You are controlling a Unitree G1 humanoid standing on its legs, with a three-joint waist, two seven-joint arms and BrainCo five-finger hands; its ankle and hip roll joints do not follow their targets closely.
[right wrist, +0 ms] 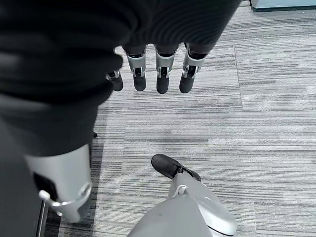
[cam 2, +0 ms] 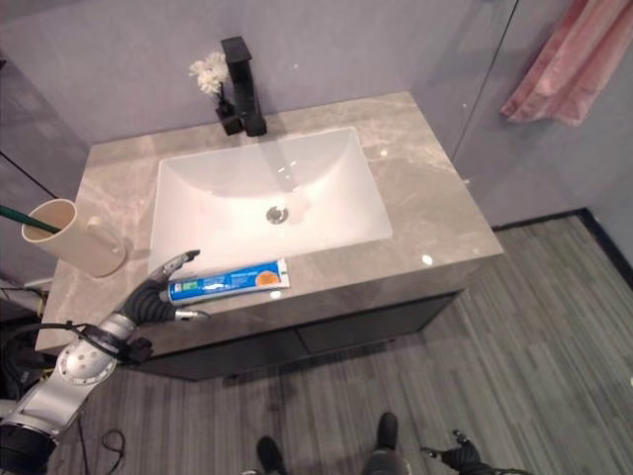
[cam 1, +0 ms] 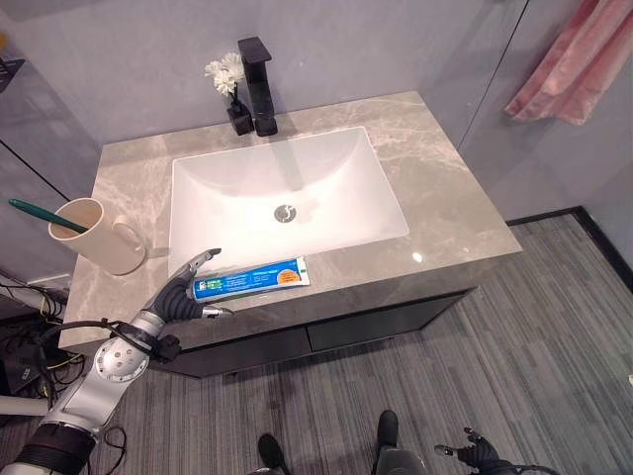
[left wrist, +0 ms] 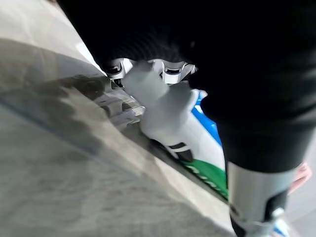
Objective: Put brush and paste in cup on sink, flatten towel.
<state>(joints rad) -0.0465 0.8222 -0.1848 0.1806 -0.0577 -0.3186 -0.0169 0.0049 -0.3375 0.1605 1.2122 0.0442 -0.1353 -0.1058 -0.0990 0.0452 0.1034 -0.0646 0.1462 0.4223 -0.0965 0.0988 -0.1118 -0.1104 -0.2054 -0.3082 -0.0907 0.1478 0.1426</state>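
The white basin [cam 1: 287,198] is sunk into the grey marble counter [cam 1: 445,198], and everything else can be placed from it. Just in front of the basin, on the strip of counter along its near rim, lies the toothpaste tube [cam 1: 252,278], flat, blue and white with an orange patch toward the end nearer the basin's middle. The left hand [cam 1: 181,294] is at the tube's other end, off the basin's front-left corner: its fingers [cam 1: 203,259] reach over the tube's far side and the thumb [cam 1: 216,312] lies on the near side, so the hand brackets the tube end with relaxed, spread fingers, and the left wrist view shows a finger close against the tube, though not clamped around it. To the left of the basin stands the beige cup [cam 1: 94,234] with its handle turned toward the basin, and the green toothbrush [cam 1: 35,211] leans out of it away from the basin. Behind the basin rises the black faucet [cam 1: 258,84], with a small black vase of white flowers [cam 1: 226,77] beside it. Far right of the basin, a pink towel [cam 1: 574,69] hangs on the wall. The right hand [right wrist: 148,74] hangs low over the striped floor [right wrist: 256,123], well in front of the basin, fingers straight and holding nothing.
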